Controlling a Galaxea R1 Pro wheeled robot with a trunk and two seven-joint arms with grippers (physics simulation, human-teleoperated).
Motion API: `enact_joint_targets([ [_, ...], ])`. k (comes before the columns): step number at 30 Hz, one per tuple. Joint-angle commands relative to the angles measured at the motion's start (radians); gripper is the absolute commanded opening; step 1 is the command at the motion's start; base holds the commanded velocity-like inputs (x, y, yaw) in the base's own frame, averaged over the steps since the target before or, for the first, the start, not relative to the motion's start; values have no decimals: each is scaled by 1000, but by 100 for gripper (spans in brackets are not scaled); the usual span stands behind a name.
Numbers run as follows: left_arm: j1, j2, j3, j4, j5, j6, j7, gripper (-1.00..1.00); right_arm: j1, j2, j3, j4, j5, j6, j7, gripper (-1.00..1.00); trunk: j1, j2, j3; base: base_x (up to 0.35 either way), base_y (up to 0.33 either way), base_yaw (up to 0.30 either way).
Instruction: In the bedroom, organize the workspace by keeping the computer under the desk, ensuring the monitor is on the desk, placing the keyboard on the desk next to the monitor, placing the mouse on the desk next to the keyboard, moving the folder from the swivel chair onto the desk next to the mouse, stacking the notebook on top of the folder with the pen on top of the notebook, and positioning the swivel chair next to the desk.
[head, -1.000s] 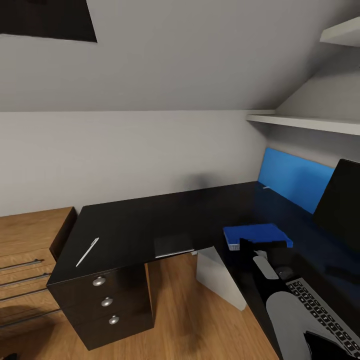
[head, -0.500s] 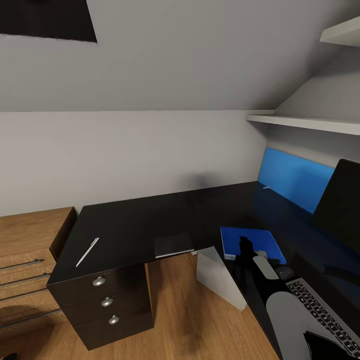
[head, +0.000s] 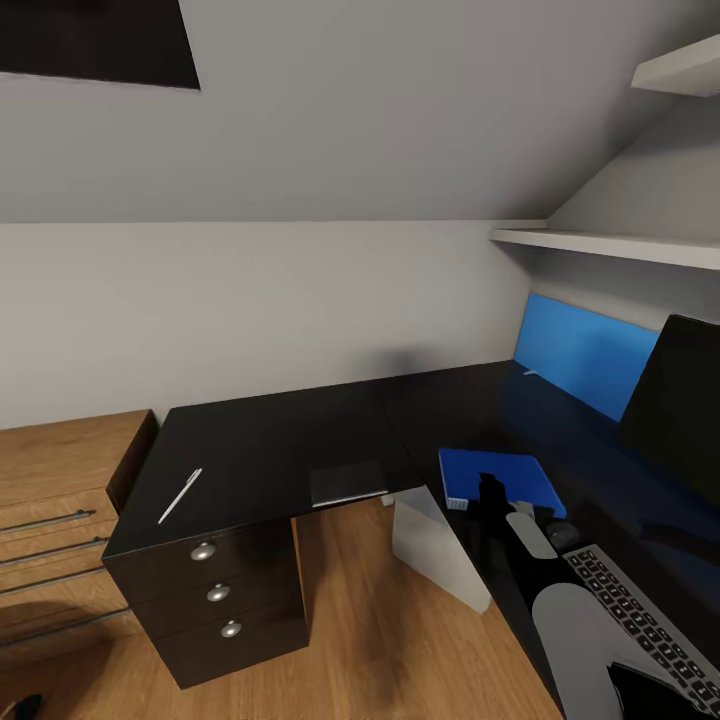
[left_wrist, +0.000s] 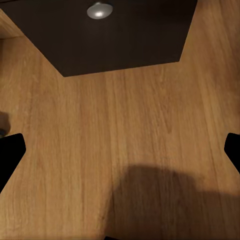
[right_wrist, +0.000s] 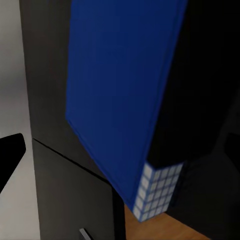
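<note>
Since a second ago the folder (head: 500, 477) lies flat on the desk (head: 270, 440); right gripper (head: 492, 492) just near of it, opening not discernible; notebook (head: 347, 484) lies left

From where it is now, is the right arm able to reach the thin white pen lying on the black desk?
Probably not. The pen lies at the far end of the desk above the drawers, while the right gripper sits by the blue folder on the other wing. Nothing blocks the way.
</note>
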Motion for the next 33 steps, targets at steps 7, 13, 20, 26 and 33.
enact_joint_targets([
  [7, -1, 1, -10, 0, 10, -6, 6, 100, -1, 2, -3, -4, -8, 2, 0, 100, -12, 20, 8, -2, 0, 0],
  [13, -1, 1, -10, 0, 11, -6, 6, 100, -1, 3, -3, -10, -7, -1, 6, 100, -35, 62, 27, 0, 0, 0],
  [20, -1, 1, -10, 0, 11, -5, 6, 100, -1, 7, -4, -22, -7, -5, 58, 100, -61, 111, 49, 0, 0, 0],
  [26, -1, 1, -10, 1, 11, -5, 6, 100, 0, 8, -4, -22, -7, -6, 71, 100, -84, 153, 68, 0, 0, 0],
  [33, -1, 1, -10, 0, 12, -5, 6, 100, -1, 28, -4, -22, -6, -6, 82, 100, -88, 160, 71, 0, 0, 0],
])
